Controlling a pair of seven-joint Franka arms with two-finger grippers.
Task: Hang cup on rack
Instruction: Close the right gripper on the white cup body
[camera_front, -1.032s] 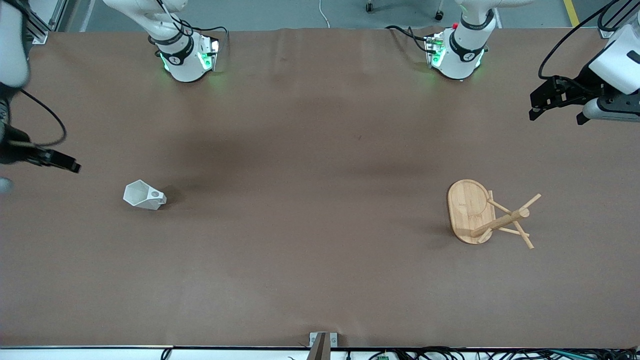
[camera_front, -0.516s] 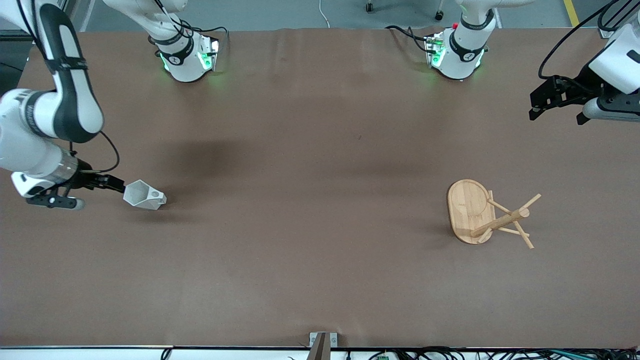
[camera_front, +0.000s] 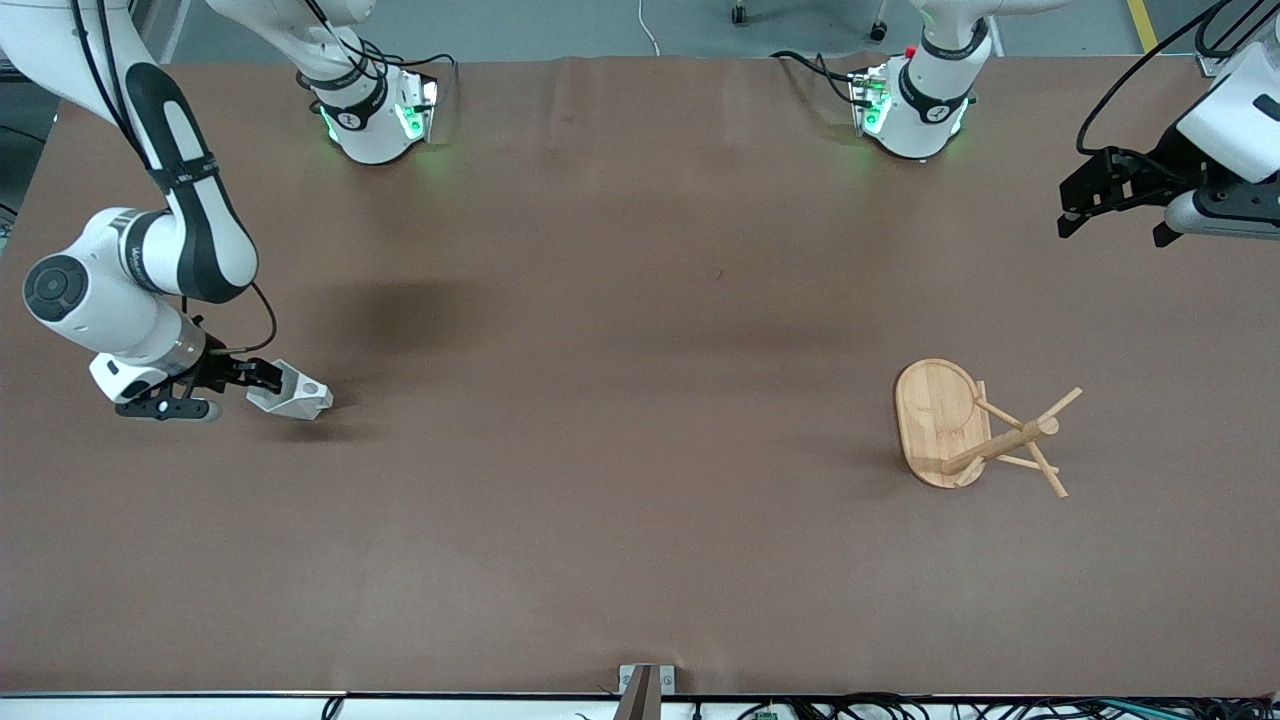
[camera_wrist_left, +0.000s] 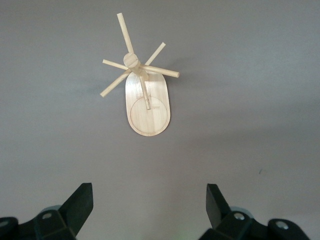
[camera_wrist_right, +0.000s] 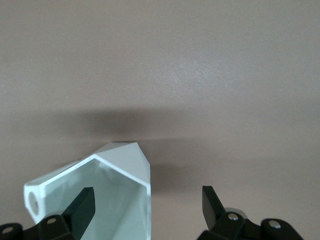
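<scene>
Your bench (camera_front: 640, 560) is covered in plain brown from edge to edge. The right arm (camera_front: 150, 260) reaches down along the right arm's end of it. The left arm (camera_front: 1225, 140) waits high over the corner at its own end, by the edge where the bases stand.

The rack (camera_front: 950, 425) stands toward the left arm's end, about midway between the bases' edge and the edge nearest the front camera. Its oval base lies flat, and the post carries thin pegs angled outward. In the left wrist view you see the rack (camera_wrist_left: 142, 87) well apart from the left gripper (camera_wrist_left: 147, 210), whose fingers are spread wide with nothing between them.

The cup (camera_front: 295, 397) stands upright near the right arm's end, its handle with the round hole pointing toward the rack. The right gripper (camera_front: 262, 378) is at the cup's mouth. In the right wrist view its fingers are parted: one finger (camera_wrist_right: 80, 207) sits inside the cup (camera_wrist_right: 120, 185), the other outside the wall, not clamped.
</scene>
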